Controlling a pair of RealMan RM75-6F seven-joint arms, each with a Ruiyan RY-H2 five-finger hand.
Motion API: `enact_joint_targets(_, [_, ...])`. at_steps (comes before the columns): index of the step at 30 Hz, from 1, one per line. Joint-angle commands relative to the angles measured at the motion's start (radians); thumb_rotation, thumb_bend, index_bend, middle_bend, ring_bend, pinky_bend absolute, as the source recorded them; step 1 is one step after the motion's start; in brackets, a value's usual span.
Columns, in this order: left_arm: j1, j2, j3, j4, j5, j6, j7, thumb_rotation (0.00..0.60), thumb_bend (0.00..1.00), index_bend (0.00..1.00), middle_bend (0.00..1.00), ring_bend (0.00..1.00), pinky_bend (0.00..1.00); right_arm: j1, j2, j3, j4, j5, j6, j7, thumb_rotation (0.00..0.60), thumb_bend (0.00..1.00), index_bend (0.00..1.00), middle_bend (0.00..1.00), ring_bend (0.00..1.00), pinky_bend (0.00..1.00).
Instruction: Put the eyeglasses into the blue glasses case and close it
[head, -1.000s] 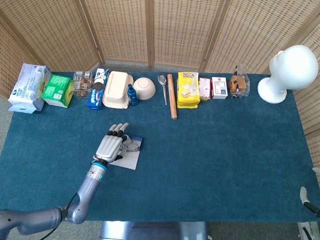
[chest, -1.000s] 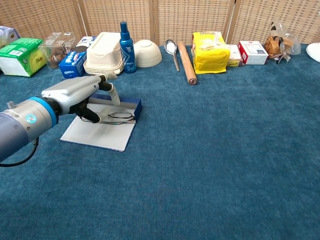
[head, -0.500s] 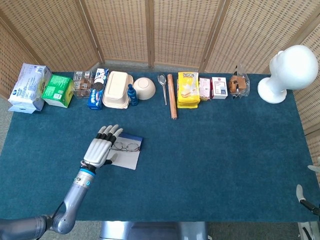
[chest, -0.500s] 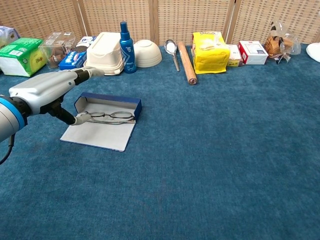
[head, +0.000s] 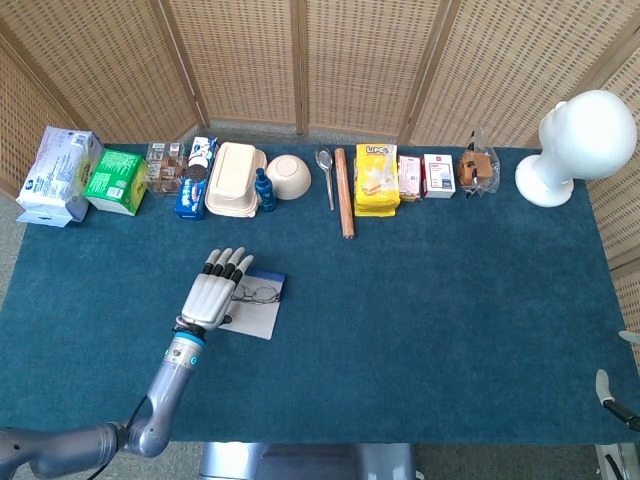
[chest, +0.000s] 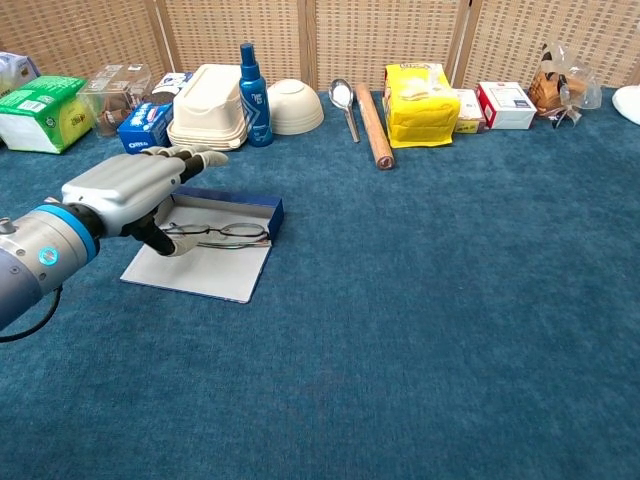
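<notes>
Glasses (chest: 222, 232) lie in the open case (chest: 262, 207) just off the left hand (chest: 135, 188) thumb side, long axis crosswise to its spread, empty fingers; right hand barely visible, state unclear.

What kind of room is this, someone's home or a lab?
Likely a lab or test setup, not a home: a blue cloth table screened by wicker panels, household items lined up in a row at the back, and a white mannequin head.

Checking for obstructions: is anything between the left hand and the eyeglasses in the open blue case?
Nothing visible. The left hand hovers right beside the eyeglasses, which already lie in the open blue glasses case.
</notes>
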Motion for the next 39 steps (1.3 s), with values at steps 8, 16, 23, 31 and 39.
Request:
enact_joint_targets(8, [-0.04, -0.049, -0.037, 0.08, -0.019, -0.035, 0.023, 0.6, 0.31, 0.0, 0.0, 0.0, 0.0, -0.009, 0.007, -0.003, -0.007, -0.004, 0.012, 0.005, 0.6, 0.4, 0.05, 0.28, 0.11, 0.18])
enact_joint_targets(16, [-0.079, -0.074, -0.079, 0.139, -0.041, -0.069, 0.017, 0.6, 0.31, 0.0, 0.0, 0.0, 0.0, -0.02, 0.013, -0.008, -0.015, -0.008, 0.027, 0.005, 0.6, 0.4, 0.05, 0.28, 0.11, 0.18])
enact_joint_targets(23, [-0.088, -0.077, -0.092, 0.151, -0.053, -0.088, -0.013, 0.6, 0.3, 0.0, 0.0, 0.0, 0.0, -0.016, 0.014, -0.008, -0.021, -0.013, 0.024, -0.002, 0.6, 0.4, 0.05, 0.28, 0.11, 0.18])
enact_joint_targets(31, [-0.078, -0.035, -0.077, 0.099, -0.077, -0.117, -0.004, 0.6, 0.3, 0.0, 0.0, 0.0, 0.0, -0.017, 0.015, -0.008, -0.026, -0.018, 0.028, -0.005, 0.6, 0.4, 0.05, 0.28, 0.11, 0.18])
enact_joint_targets(39, [-0.063, 0.064, -0.086, -0.053, -0.149, -0.177, -0.031, 0.6, 0.3, 0.0, 0.02, 0.0, 0.0, -0.018, 0.014, -0.011, -0.029, -0.024, 0.03, -0.007, 0.6, 0.4, 0.05, 0.28, 0.11, 0.18])
